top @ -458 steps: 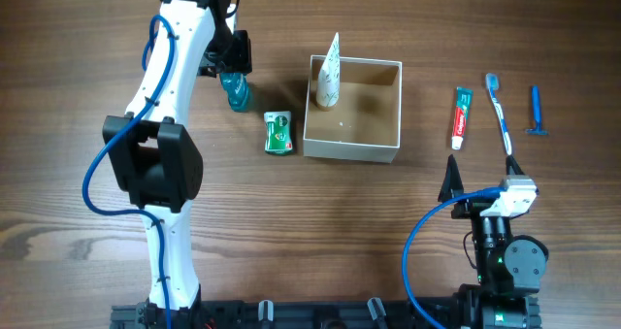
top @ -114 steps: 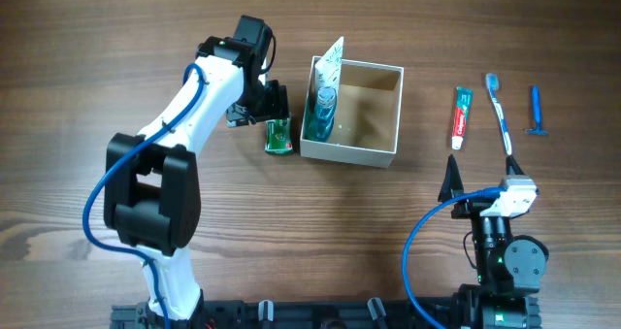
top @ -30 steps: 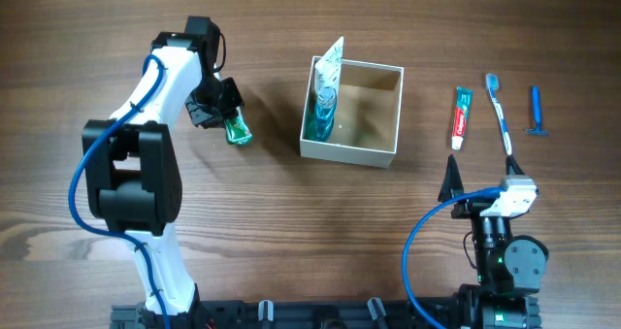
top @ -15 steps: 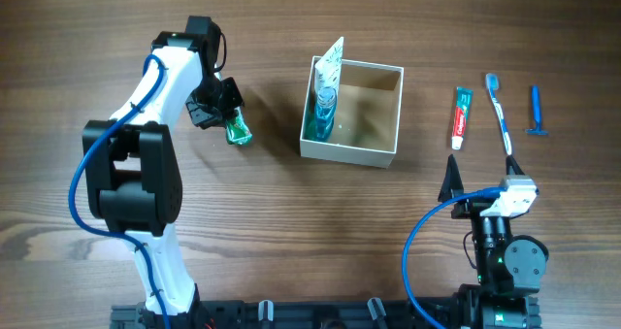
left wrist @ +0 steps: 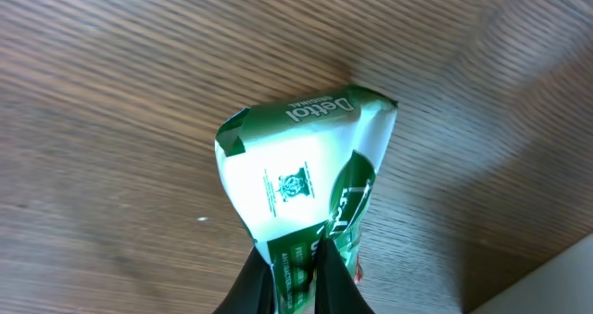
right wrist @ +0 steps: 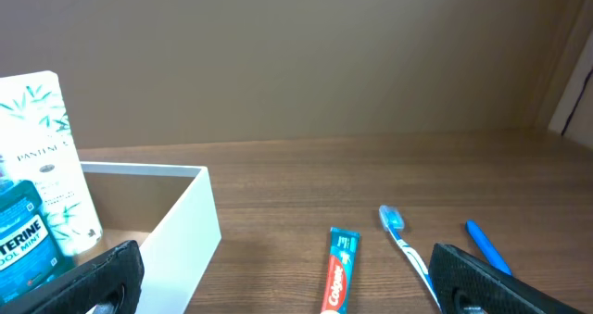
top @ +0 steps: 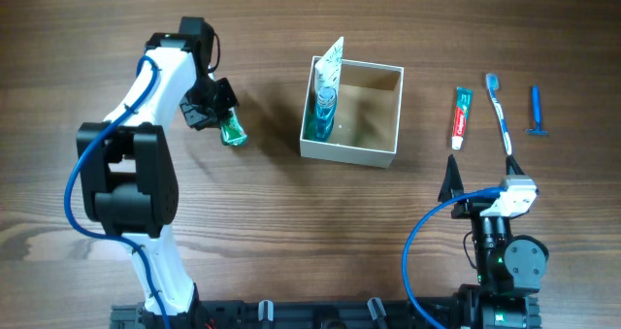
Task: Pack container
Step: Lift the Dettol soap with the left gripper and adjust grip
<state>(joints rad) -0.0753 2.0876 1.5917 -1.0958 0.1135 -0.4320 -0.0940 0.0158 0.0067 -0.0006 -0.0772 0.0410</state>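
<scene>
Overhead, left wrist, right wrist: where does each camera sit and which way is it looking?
Overhead: above the table, looking straight down; both arms show, the left gripper shut on a green packet.
Left wrist: on the left arm, looking down past its pinched fingers at that packet.
Right wrist: low, looking level across the table; open fingers at both edges.
Shared: overhead and right wrist both show the container and toothpaste.
</scene>
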